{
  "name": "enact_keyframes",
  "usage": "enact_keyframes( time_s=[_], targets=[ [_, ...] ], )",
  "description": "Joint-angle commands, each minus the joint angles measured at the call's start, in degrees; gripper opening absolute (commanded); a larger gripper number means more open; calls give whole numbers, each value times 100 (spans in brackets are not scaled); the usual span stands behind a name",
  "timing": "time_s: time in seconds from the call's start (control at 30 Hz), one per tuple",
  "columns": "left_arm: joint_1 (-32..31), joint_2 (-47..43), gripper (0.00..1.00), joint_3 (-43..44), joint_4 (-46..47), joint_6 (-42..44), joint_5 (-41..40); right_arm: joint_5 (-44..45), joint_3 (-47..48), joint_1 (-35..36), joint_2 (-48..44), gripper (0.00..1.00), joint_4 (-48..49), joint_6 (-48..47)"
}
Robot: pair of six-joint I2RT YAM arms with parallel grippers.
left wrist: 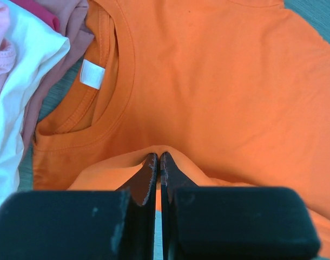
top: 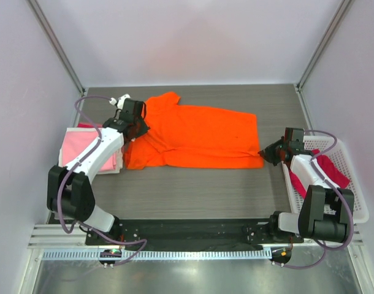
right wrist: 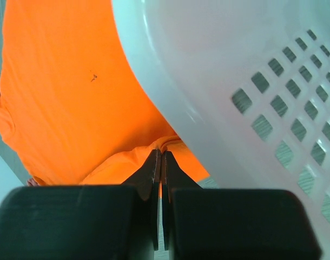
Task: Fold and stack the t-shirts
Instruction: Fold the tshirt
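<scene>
The bright orange cloth t-shirt (top: 199, 138) lies flat across the middle of the worktop (top: 193, 190), collar toward the left edge. We pinch both ends, left gripper (left wrist: 158, 161) closed on cloth by the collar and right gripper (right wrist: 159, 157) closed on the hem corner, likely to fold it.

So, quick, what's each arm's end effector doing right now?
Left end effector: closed, pinching a fold of the orange t-shirt near its collar.
Right end effector: closed, pinching the orange t-shirt's edge beside the white basket.
</scene>
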Motion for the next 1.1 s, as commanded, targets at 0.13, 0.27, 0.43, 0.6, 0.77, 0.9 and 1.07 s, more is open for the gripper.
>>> enact_keyframes(
  time_s=[0.13, 0.27, 0.43, 0.6, 0.77, 0.9, 1.07],
  targets=[
    [75, 262, 0, 402, 117, 68, -243, 66, 246, 29, 198, 4, 328, 87],
    [75, 464, 0, 542, 117, 95, -243, 127, 237, 29, 242, 4, 398, 131],
    [75, 675, 0, 744, 126, 103, -225, 189, 246, 29, 277, 4, 407, 140],
    [75, 895, 0, 1035, 126, 209, -172, 215, 219, 38, 251, 4, 407, 158],
    [75, 1202, 0, 1272, 161, 235, 21, 224, 202, 38, 207, 4, 399, 167],
    [75, 1439, 0, 1456, 188, 227, 153, 242, 193, 38, 172, 4, 390, 184],
    [83, 1738, 0, 1782, 196, 332, 250, 268, 193, 38, 154, 4, 372, 202]
  ],
)
